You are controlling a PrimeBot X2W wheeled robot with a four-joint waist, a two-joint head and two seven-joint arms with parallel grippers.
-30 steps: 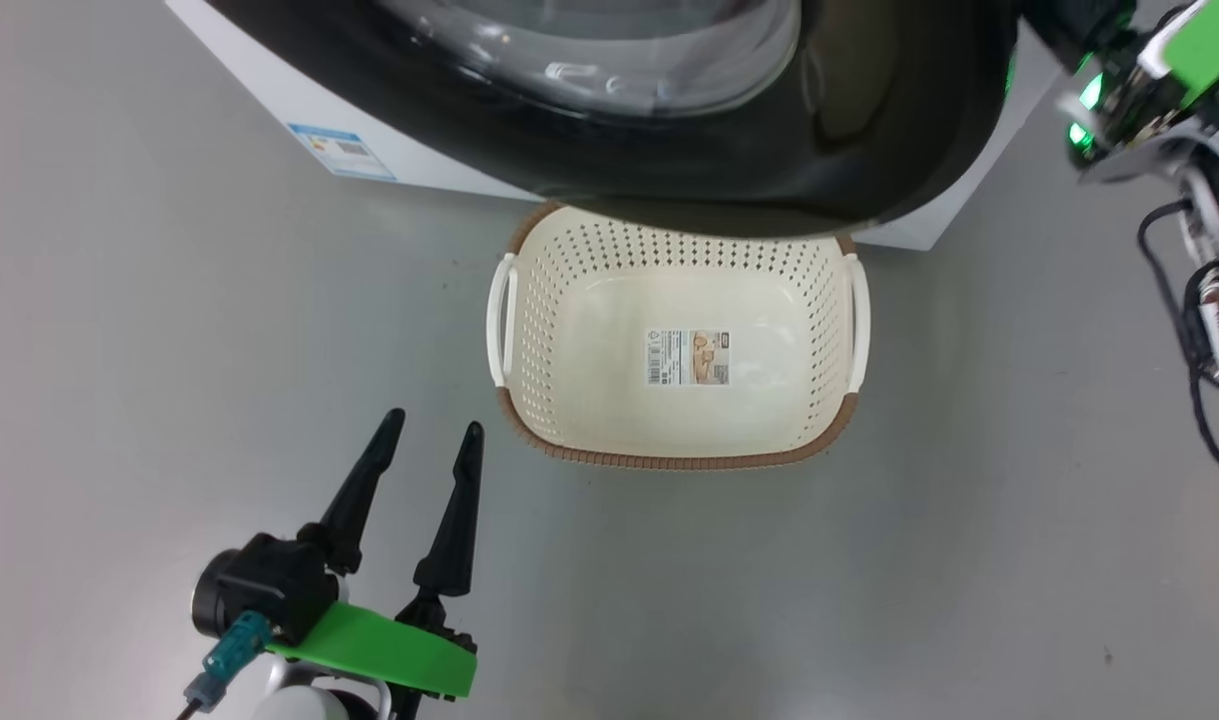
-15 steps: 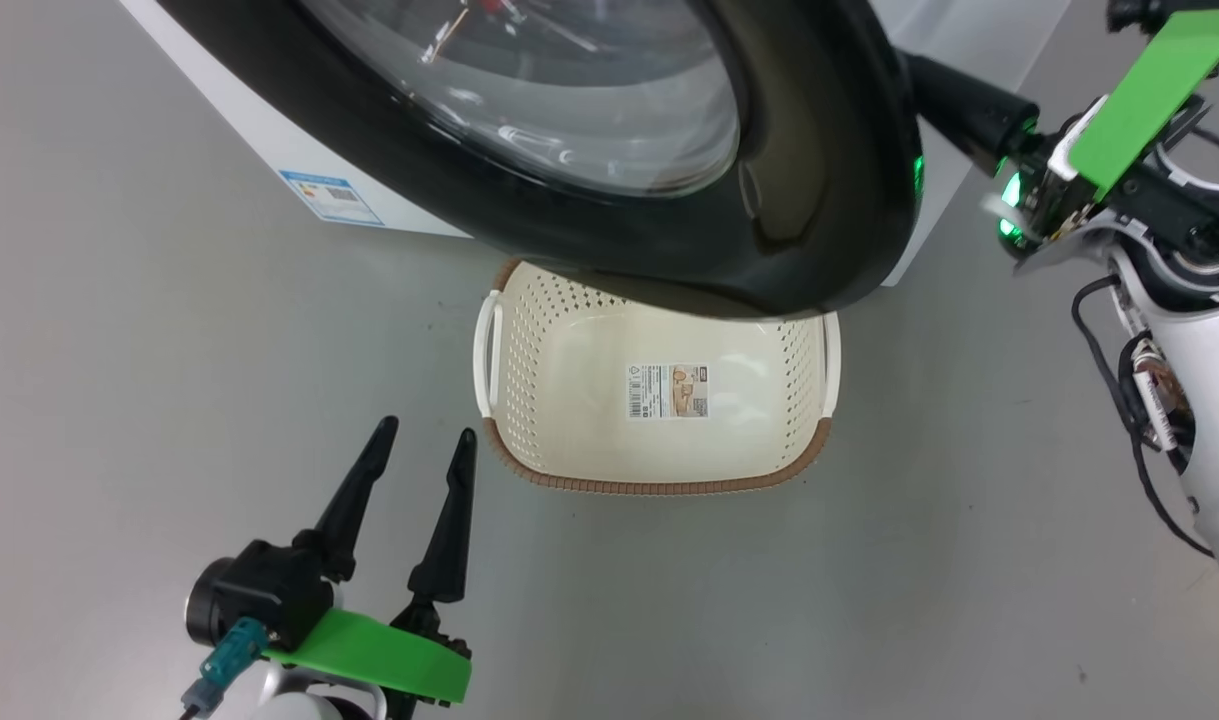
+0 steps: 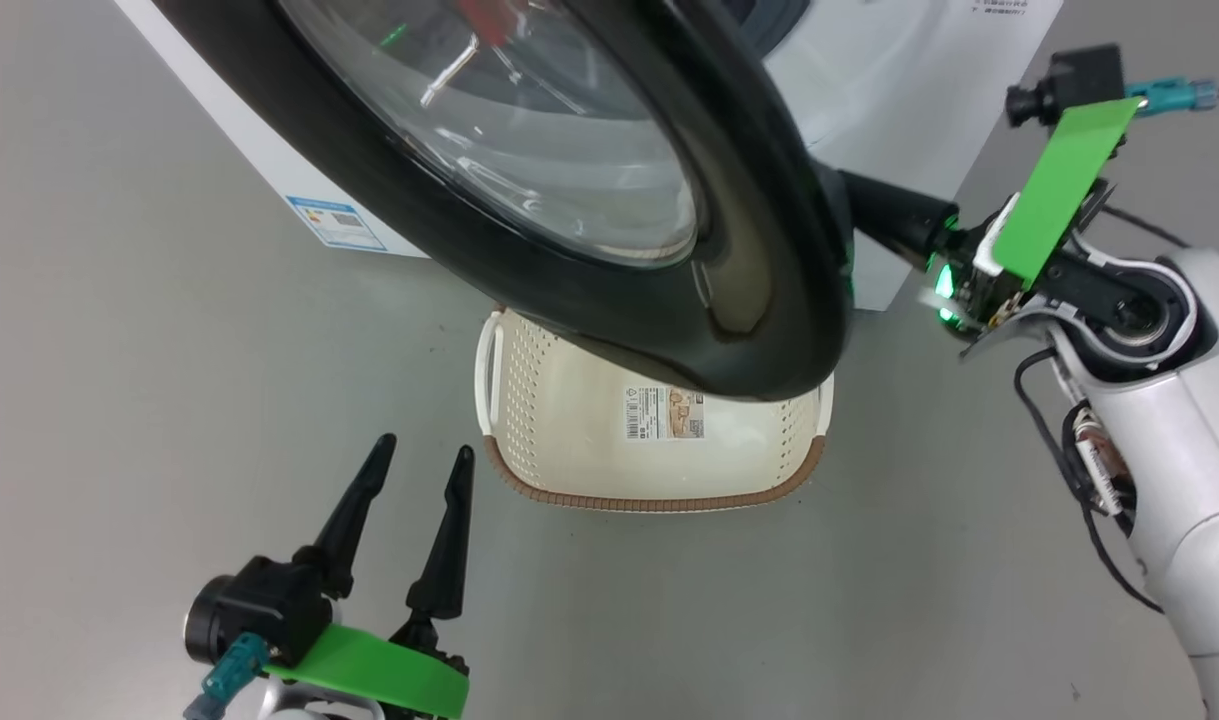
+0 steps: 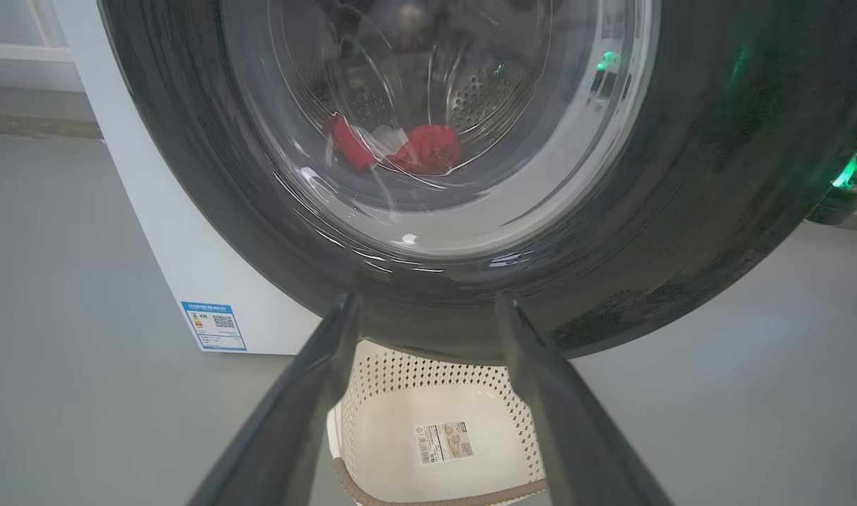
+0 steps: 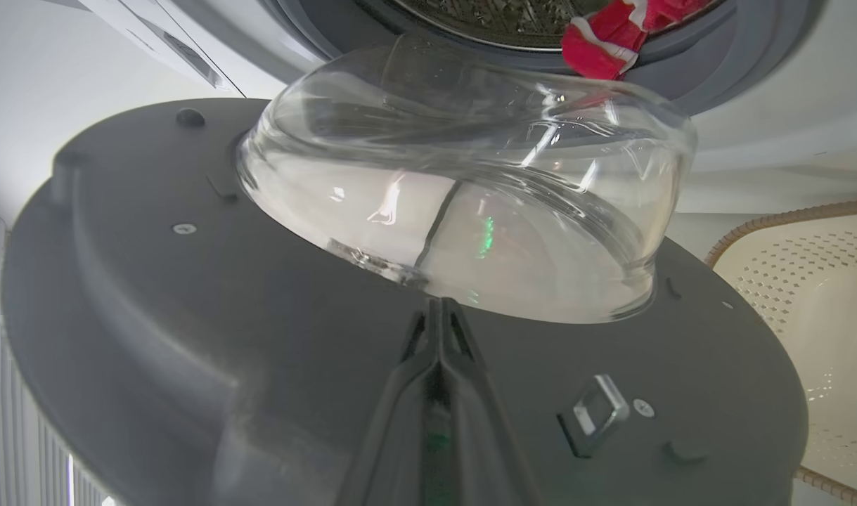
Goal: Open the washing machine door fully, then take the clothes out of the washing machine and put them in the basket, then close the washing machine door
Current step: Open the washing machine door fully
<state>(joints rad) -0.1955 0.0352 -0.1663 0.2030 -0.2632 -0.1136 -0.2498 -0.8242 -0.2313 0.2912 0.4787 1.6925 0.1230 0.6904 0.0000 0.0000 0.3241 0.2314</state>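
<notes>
Head view, left gripper (image 3: 425, 446): fingers spread wide, empty, near the basket's left corner.
Basket (image 3: 649, 503): on the floor, half under the door.
Washing machine door (image 3: 769, 300): partly swung open.
Clothes (image 5: 604, 42): red, inside the drum.
Right gripper (image 5: 439, 313): fingers pinched together, against the door's grey inner face.
Risk: the closed tips could skid along the smooth panel, leaving the door short of full.
</notes>
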